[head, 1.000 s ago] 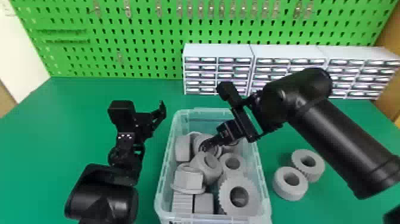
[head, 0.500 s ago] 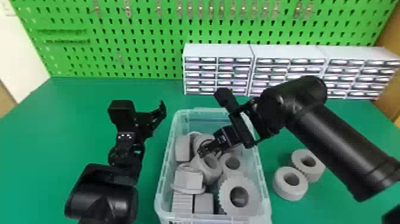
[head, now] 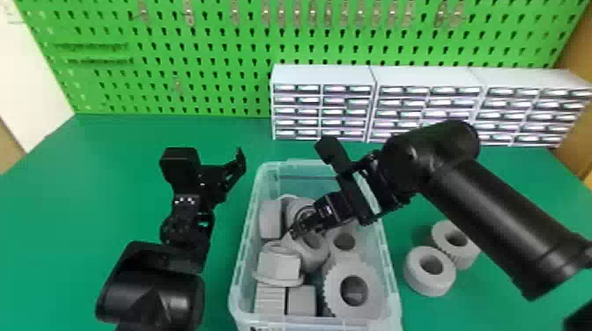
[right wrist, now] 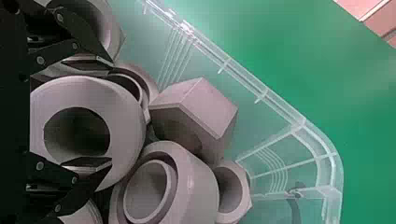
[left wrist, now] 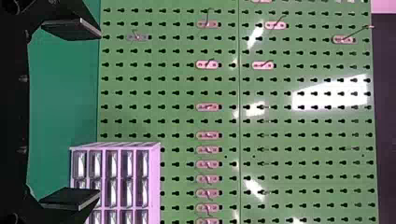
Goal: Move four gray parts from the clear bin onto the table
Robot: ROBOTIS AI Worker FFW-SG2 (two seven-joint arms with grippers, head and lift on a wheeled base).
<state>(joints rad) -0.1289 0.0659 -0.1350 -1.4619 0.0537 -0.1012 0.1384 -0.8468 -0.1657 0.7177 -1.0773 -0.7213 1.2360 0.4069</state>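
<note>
Here's a thick gray ring (right wrist: pixel 128 116), down among other gray parts (head: pixel 333 288) in the clear bin (head: pixel 391 268), and the right end effector (head: pixel 294 231) is right at it, fingers spread; contact, I can't tell! Beside the bin, two gray rings (head: pixel 414 277) sit together on the green desk (head: pixel 79 189). Across the bin, the left end effector (head: pixel 214 176) hangs released. White drawer cabinets (head: pixel 323 75) line the back.

The right arm (head: pixel 493 202) hides part of the white drawer units (head: pixel 423 75); the head view's bottom edge cuts off the clear bin (head: pixel 395 288)
</note>
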